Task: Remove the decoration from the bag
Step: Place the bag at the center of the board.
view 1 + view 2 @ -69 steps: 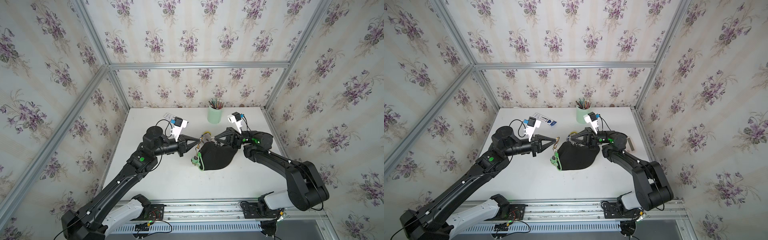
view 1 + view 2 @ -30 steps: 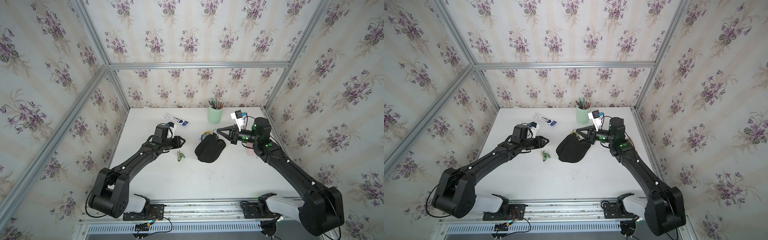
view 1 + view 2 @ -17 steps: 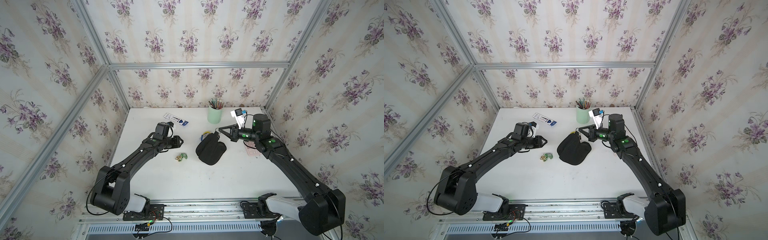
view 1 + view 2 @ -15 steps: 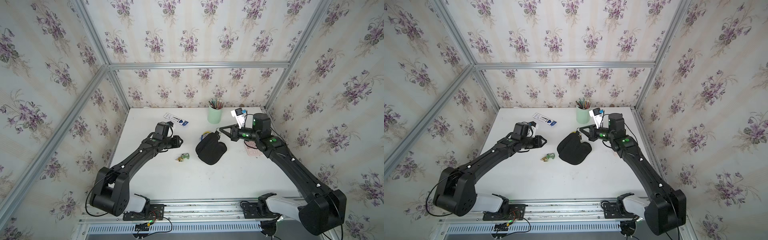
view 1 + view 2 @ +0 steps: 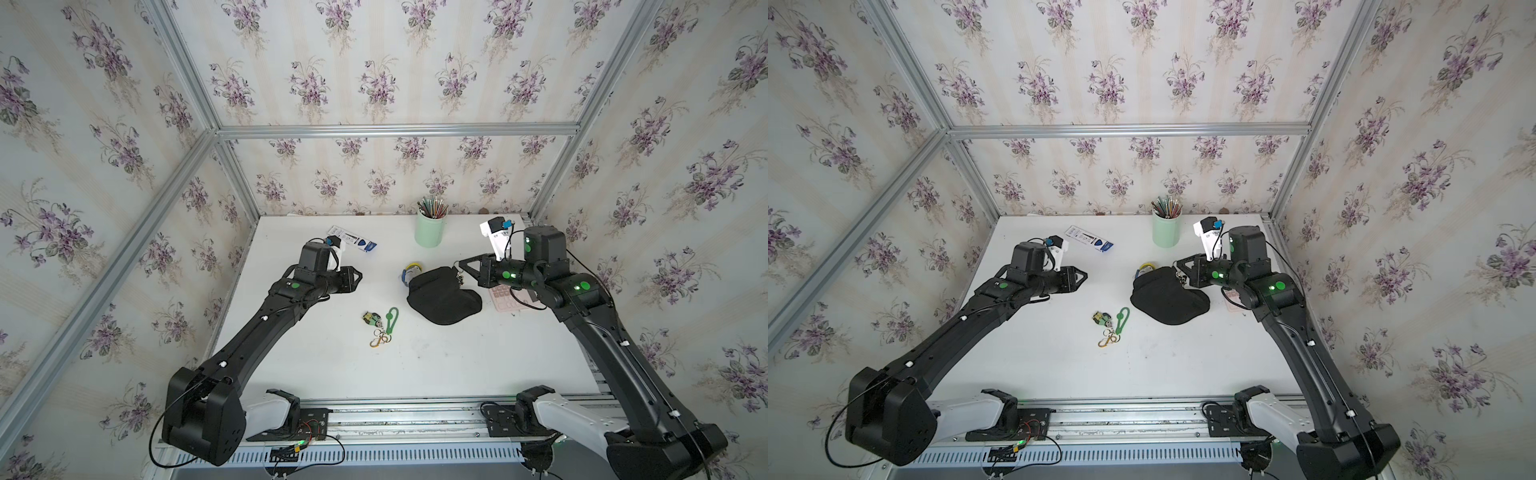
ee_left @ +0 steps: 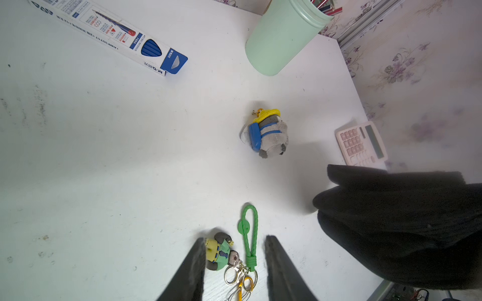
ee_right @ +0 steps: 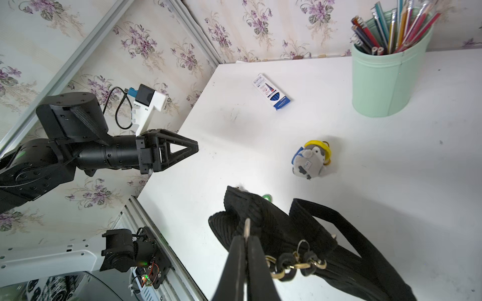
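Left side of table: pen box lies flat near the back, not involved.

Left gripper: raised over the table, jaws partly apart, nothing between them. In the left wrist view the decoration shows on the table past the fingers, not touched by them.

Decoration: lies loose on the bare table, between the left gripper and the bag. Green strap, small figure, rings and gold carabiner are all together. There is a clear gap to the bag, and no link is visible.

Yellow-grey-blue charm: sits just beside the bag's far left edge. It is not attached.

Bag: hanging from the right gripper, clear of the table.

Right gripper: jaws fully closed, pinching a thin metal tab at the bag's top edge; this is clear in the right wrist view.

Behind: green pencil cup. A pink calculator lies under the right arm.

Judgement: separation looks complete and the task is almost finished. What remains is letting go of the bag. The next move calls for lowering the pinched end until the fabric goes slack, then opening the right jaws. The bag should not slide toward the decoration.
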You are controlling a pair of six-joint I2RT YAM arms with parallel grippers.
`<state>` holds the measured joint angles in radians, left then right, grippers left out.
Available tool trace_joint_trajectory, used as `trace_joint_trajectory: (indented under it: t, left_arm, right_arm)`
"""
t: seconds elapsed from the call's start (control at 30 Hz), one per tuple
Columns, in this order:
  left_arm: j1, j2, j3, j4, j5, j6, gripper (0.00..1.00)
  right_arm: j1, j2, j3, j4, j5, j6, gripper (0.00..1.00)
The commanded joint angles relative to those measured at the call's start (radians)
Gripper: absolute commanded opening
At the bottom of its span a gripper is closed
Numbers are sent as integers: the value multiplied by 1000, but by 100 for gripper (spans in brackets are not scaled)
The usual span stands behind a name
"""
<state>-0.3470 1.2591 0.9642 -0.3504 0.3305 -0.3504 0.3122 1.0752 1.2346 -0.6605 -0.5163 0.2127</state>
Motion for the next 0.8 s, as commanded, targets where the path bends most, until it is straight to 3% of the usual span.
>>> trace_joint_trajectory:
  t: [0.0,0.23,0.5,0.77]
  left_arm:
    - [0,-6,6,-23,-9,20,40]
    - [1,-13,-14,-18,-3,18,40]
    - [2,-35,-42,-19,-11,21,41]
    - [3,-61,-49,-39,-27,26,41]
  right_arm:
    - [1,-10,19,-70,25,12,0]
    - [0,131,-86,56,11,-5,0]
    - [1,383,-68,261,116,0,0]
    - [7,553,-64,407,2,57,0]
